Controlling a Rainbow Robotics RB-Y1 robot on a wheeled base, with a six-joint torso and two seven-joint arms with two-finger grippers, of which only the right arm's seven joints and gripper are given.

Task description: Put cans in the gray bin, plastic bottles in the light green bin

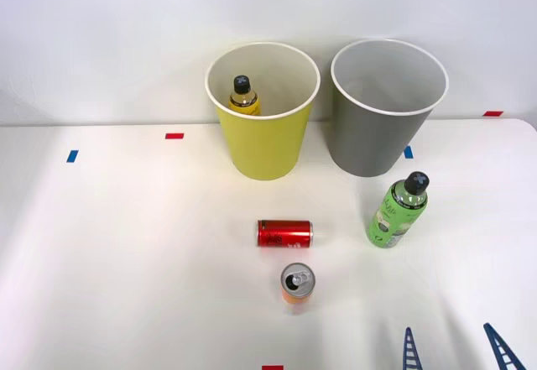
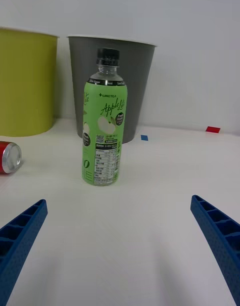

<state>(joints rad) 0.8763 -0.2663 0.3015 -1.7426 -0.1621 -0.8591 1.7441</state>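
Two blue fingers of the right gripper (image 1: 456, 349) show at the front view's near right edge, spread apart, holding nothing. Wrist view: those fingers stand wide, the upright green bottle (image 2: 103, 120) beyond them, touching neither, before the gray bin (image 2: 131, 75).

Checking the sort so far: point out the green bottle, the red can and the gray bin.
green bottle (image 2: 102, 135), right wrist view, on its pale label.
red can (image 1: 284, 233), front view, on the side of the can, which lies flat.
gray bin (image 1: 365, 139), front view, on its outer wall.
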